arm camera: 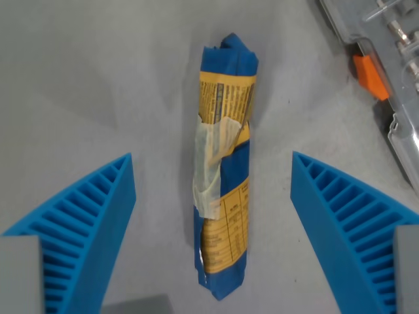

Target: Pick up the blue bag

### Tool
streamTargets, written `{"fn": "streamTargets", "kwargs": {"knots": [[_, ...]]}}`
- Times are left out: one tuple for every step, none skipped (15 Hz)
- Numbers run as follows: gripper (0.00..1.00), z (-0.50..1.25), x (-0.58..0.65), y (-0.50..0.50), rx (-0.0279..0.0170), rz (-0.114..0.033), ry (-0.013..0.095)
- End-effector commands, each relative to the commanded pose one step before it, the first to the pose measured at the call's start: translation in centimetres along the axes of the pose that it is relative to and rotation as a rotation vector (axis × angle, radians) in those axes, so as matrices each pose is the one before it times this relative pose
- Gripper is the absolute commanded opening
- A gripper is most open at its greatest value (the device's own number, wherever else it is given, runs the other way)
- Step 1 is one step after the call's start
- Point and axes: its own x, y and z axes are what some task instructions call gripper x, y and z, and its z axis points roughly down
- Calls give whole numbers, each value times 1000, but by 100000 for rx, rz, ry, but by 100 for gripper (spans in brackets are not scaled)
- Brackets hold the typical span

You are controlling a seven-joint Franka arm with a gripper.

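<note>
A blue bag (224, 170), rolled into a long tube with yellow label panels and a strip of pale tape, lies lengthwise on the grey surface in the middle of the wrist view. My gripper (213, 167) is open and sits above it. One blue ribbed finger (88, 222) stands at the wrist view's left of the bag and the other finger (347, 216) at its right. Clear gaps separate both fingers from the bag; nothing is held.
A clear plastic case (393, 72) with an orange latch (371, 76) and metal parts inside occupies the top right corner. Grey tabletop (98, 78) surrounds the bag on all other sides.
</note>
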Motion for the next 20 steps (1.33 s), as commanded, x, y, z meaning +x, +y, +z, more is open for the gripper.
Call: {"fn": "streamTargets", "kwargs": {"knots": [[100, -882, -1109, 264, 4329, 2532, 838], [100, 500, 193, -95, -18, -17, 647], [100, 500, 52, -98, -1, -72, 325], [100, 500, 181, -131, 40, -115, 477], [100, 500, 197, -38, 37, -42, 505], [100, 500, -12, 82, 3, -13, 450], [0, 500, -9, 46, 13, -101, 431], [0, 0, 0, 0, 0, 0, 0], [0, 0, 0, 0, 0, 0, 0], [0, 0, 0, 0, 0, 0, 0], [0, 0, 0, 0, 0, 0, 0], [0, 0, 0, 0, 0, 0, 0], [0, 0, 0, 0, 0, 0, 0], [0, 0, 0, 0, 0, 0, 0], [0, 0, 0, 0, 0, 0, 0], [0, 0, 0, 0, 0, 0, 0], [0, 0, 0, 0, 0, 0, 0], [0, 0, 0, 0, 0, 0, 0], [0, 0, 0, 0, 0, 0, 0], [0, 0, 0, 0, 0, 0, 0]]}}
